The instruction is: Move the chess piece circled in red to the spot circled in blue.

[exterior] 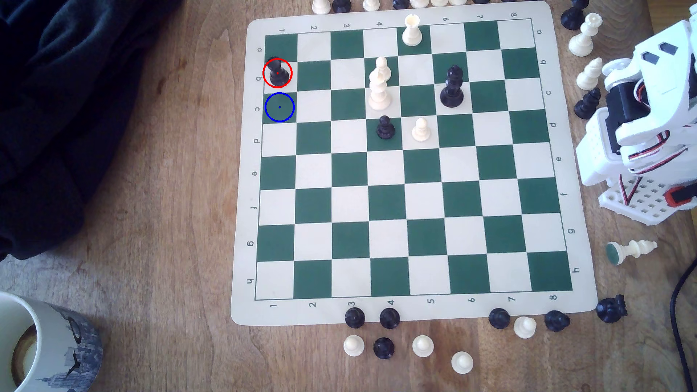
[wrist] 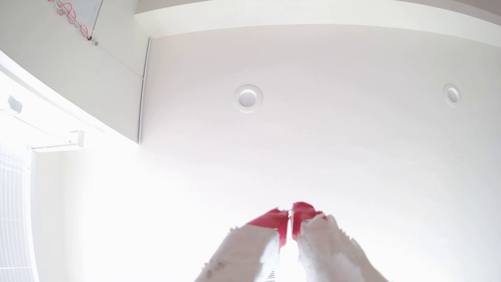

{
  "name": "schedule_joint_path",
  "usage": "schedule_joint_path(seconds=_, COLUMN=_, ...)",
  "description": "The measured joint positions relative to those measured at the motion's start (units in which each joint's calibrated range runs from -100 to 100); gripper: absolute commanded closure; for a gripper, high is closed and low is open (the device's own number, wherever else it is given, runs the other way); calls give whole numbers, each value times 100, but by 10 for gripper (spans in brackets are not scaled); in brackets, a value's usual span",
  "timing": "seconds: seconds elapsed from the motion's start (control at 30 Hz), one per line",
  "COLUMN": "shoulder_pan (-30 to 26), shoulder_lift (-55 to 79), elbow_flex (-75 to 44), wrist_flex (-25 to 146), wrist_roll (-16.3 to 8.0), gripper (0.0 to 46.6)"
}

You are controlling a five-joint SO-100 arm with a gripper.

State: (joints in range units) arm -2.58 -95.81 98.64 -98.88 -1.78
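Note:
A black rook (exterior: 278, 71) ringed in red stands on the cream square b1 at the board's far left in the exterior view. Just below it in that view, the dark green square c1 (exterior: 279, 107) carries the blue ring and dot, with nothing on it. The white arm (exterior: 648, 124) is folded up off the board's right edge, far from both. In the wrist view my gripper (wrist: 290, 212) points up at a white ceiling; its red-tipped fingers (wrist: 273, 219) are pressed together with nothing between them.
On the board (exterior: 407, 313) stand a tall black king (exterior: 452, 86), a black pawn (exterior: 385, 127), a white pawn (exterior: 420, 129) and taller white pieces (exterior: 379, 88). Captured pieces line the board's top, right and bottom edges. A mug (exterior: 41, 346) and dark cloth (exterior: 56, 94) sit at the left.

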Motion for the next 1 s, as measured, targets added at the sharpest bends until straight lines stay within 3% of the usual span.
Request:
schedule_joint_path(seconds=0.1, shoulder_pan=74, shoulder_lift=17, elbow_flex=0, wrist_flex=72, wrist_roll=0, gripper=464)
schedule_joint_path(seconds=0.17, shoulder_pan=501, shoulder_lift=17, elbow_flex=0, wrist_flex=797, wrist_roll=0, gripper=464)
schedule_joint_path(seconds=0.63, shoulder_pan=1482, shoulder_lift=17, elbow_flex=-840, wrist_flex=8390, wrist_roll=0, gripper=464)
schedule_joint_path(seconds=1.0, shoulder_pan=2021, shoulder_lift=1810, elbow_flex=-2404, wrist_flex=10462, wrist_roll=-44, gripper=458)
